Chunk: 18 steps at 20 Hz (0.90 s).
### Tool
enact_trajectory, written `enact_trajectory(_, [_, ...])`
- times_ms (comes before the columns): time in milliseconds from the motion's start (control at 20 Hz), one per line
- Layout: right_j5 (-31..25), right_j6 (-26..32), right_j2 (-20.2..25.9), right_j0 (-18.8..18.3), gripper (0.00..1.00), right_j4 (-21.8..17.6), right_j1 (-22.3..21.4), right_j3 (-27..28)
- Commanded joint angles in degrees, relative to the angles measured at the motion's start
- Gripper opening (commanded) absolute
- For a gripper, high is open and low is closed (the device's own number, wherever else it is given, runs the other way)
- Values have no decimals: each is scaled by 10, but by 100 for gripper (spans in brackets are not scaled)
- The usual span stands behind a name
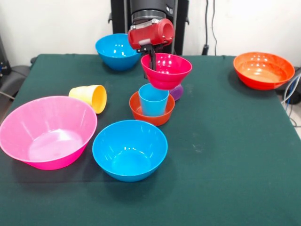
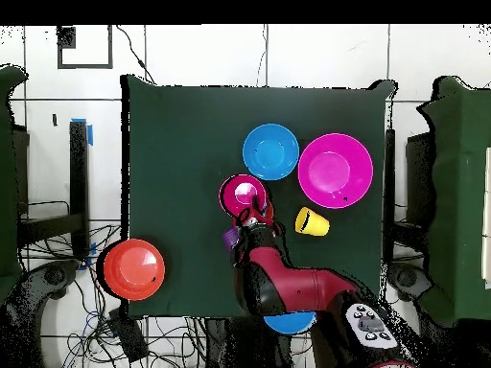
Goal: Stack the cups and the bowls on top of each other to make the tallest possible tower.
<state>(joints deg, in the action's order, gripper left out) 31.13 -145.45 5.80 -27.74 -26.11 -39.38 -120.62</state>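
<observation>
Robot lab setup: green-cloth table (image 1: 235,141) below the gripper (image 1: 151,59), black pedestal (image 1: 150,9) behind it, plain white wall (image 1: 254,23), loose cables (image 2: 86,287) on tiled floor (image 2: 192,57) around the table.

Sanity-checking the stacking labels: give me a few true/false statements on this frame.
1. The small magenta bowl hangs at the tool, just above the light blue cup. True.
2. The light blue cup stands upright in the small orange-red bowl. True.
3. The yellow cup stands upright. False: it lies on its side.
4. The wide orange bowl is part of the stack. False: it sits alone near a table corner.
5. The big pink bowl holds a cup. False: it is empty.
</observation>
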Motion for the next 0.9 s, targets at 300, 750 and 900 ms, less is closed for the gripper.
enact_trajectory(300, [-64, -41, 40, -6, 0, -4, 51, 51])
enact_trajectory(750, [-56, -40, 39, -15, 0, -16, 57, 53])
enact_trajectory(900, [-47, -39, 34, -12, 0, -15, 60, 53])
